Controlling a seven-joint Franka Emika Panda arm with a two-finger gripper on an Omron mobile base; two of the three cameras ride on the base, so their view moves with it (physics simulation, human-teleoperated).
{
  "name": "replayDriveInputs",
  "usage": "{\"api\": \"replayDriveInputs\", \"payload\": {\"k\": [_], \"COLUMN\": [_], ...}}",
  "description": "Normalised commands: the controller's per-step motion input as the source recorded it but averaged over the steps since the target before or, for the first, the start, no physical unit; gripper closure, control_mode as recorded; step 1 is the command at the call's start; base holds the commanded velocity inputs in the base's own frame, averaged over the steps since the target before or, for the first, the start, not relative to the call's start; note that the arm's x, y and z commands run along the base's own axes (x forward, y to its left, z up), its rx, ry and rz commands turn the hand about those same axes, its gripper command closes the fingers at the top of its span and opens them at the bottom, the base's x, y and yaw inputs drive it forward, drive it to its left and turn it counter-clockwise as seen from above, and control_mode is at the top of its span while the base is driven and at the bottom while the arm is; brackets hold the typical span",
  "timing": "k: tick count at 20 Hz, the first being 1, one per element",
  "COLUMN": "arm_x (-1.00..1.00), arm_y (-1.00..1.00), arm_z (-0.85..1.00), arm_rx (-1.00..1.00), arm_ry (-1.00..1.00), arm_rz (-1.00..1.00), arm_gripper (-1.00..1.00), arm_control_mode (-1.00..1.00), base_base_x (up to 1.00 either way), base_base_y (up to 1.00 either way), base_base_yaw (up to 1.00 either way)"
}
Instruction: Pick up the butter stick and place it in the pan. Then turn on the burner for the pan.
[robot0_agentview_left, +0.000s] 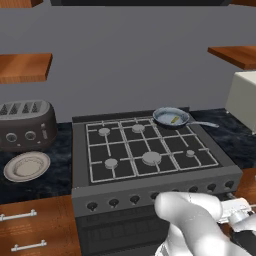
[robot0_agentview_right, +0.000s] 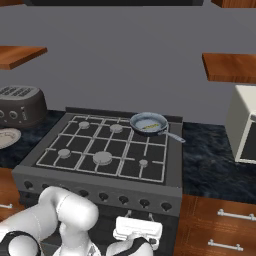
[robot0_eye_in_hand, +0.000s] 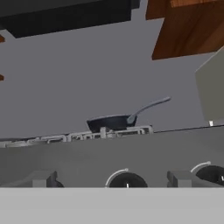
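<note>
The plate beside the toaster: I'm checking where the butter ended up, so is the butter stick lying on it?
No, the plate is bare, and the butter stick lies inside the pan on the stove's back right burner.

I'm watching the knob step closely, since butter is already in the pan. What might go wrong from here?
1. The stove has a row of identical knobs; the open pincer, facing them low, may turn one for another burner than the rear right one under the pan.
2. The butter stick would then stay unheated.
</note>
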Motion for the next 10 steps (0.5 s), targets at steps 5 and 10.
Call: {"api": "replayDriveInputs", "payload": {"k": [5,10], "arm_x": [0.28,0.22], "arm_y": [0.0,-0.03], "arm_z": [-0.14,-0.18], "arm_rx": [0.02,0.03], "arm_ry": [-0.02,0.0], "arm_rz": [0.02,0.04], "arm_gripper": [-1.0,-1.0], "arm_control_mode": [-1.0,-1.0], "base_base_x": [0.0,0.0], "base_base_y": [0.0,0.0], "base_base_yaw": [0.0,0.0]}}
